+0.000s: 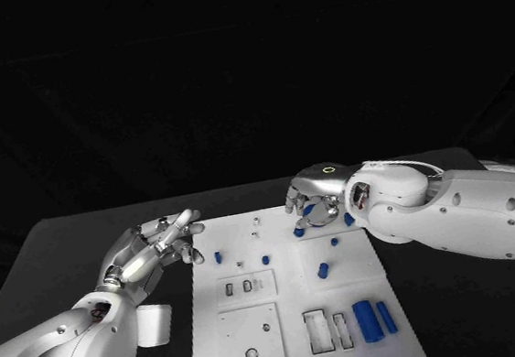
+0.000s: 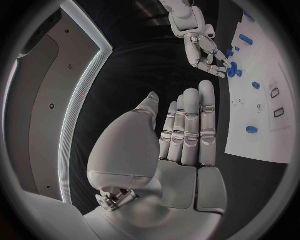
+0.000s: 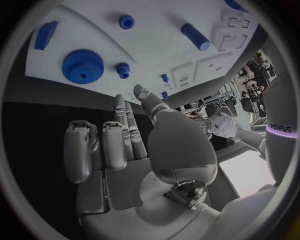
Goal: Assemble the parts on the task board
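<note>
White task board (image 1: 263, 326) lies on the black table (image 1: 67, 238) between my two arms, and I judge the assembly barely begun. Nearest me, well short of either robot hand, two blue cylinders (image 1: 375, 318) lie loose on the board beside open rectangular slots (image 1: 325, 329); an oval hole (image 1: 251, 355) in the near plate stands unfilled. Further out, a short blue peg (image 1: 323, 270) lies on the board, and small blue pins (image 1: 219, 257) stand just beside the left robot hand's fingertips.

Left robot hand (image 1: 156, 246) hovers at the board's left edge, fingers extended and apart, holding nothing. Right robot hand (image 1: 316, 204) hangs over the far right corner of the board, fingers loosely curled, nothing in them as far as the right wrist view shows. Beyond its fingertips lie a large blue gear (image 3: 83, 65), a small gear (image 3: 122, 70) and a blue block (image 3: 45, 35).

Whether the gears are seated on their posts I cannot tell. Most parts remain to be placed, in my judgement.
</note>
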Controlling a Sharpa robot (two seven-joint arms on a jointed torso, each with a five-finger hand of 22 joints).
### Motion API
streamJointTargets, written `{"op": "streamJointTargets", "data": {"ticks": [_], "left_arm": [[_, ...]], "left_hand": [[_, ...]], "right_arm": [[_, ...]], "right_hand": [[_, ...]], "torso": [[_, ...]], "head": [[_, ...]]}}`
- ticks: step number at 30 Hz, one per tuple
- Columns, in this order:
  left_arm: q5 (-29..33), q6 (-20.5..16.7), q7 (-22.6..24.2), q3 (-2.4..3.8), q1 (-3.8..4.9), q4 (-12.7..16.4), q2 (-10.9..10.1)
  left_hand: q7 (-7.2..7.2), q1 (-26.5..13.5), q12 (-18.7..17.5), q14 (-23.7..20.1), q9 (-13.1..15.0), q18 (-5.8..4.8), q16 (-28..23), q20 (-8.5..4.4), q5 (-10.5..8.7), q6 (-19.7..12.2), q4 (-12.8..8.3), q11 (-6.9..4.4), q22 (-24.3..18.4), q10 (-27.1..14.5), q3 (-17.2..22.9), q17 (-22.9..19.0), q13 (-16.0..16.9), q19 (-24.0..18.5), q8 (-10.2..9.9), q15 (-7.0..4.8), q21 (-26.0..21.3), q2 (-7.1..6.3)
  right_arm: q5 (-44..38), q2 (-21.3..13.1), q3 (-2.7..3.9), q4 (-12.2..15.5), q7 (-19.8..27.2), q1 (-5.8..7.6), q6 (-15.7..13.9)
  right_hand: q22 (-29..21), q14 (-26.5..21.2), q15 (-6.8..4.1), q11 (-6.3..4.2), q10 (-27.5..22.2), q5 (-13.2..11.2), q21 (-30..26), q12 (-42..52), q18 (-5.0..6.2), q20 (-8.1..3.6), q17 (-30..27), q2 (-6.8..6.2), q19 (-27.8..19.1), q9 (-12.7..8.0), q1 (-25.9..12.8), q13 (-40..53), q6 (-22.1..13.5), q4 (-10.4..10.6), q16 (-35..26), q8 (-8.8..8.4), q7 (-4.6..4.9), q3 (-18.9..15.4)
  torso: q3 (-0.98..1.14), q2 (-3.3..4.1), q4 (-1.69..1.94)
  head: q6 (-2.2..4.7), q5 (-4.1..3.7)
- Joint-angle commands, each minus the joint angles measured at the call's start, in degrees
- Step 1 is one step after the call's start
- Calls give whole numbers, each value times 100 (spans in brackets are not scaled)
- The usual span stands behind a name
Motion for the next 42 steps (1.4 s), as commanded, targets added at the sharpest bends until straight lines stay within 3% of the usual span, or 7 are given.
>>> {"op": "streamJointTargets", "data": {"ticks": [1,7,18,42], "left_arm": [[-3,155,-4,5,11,21,-5],[9,163,-19,5,11,-2,1],[23,177,-40,5,10,-20,0],[24,186,-78,5,10,-18,0]], "left_hand": [[1,-29,-34,-37,-3,52,-21,0,-10,-24,-5,-12,6,-41,-24,4,2,-22,-21,13,21,24],[7,-32,-41,-46,-4,52,-23,4,-10,-30,-6,-7,12,-52,-28,6,0,-35,-27,17,29,26],[9,-33,-44,-50,-5,52,-24,5,-10,-32,-7,-4,16,-58,-29,7,0,-41,-30,19,33,29],[20,-31,-55,-62,-7,53,-26,12,-9,-41,-11,4,27,-77,-32,11,-3,-62,-40,26,46,36]], "right_arm": [[-302,11,3,-11,-205,-5,370],[-390,2,3,-4,-232,-22,469],[-447,-13,3,15,-242,-32,513],[-415,137,2,-216,-107,-100,684]], "right_hand": [[-14,355,49,17,-64,-46,-12,-34,-36,35,-3,-74,13,6,6,7,28,38,36,-13,-6,0],[-48,345,65,33,-152,-107,-18,-29,-26,53,-17,-151,-18,7,-22,17,5,100,39,-22,-3,-48],[-56,342,68,37,-180,-123,-19,-30,-23,58,-22,-171,-27,6,-19,23,-10,122,41,-25,-2,-66],[-47,334,65,27,-162,-116,3,-16,-18,65,-24,13,-57,34,119,64,62,259,65,-4,-5,103]], "torso": [[1,45,24],[-3,61,32],[-7,92,52],[-5,131,86]], "head": [[-13,-16],[-26,-22],[-54,-79],[-105,-103]]}}
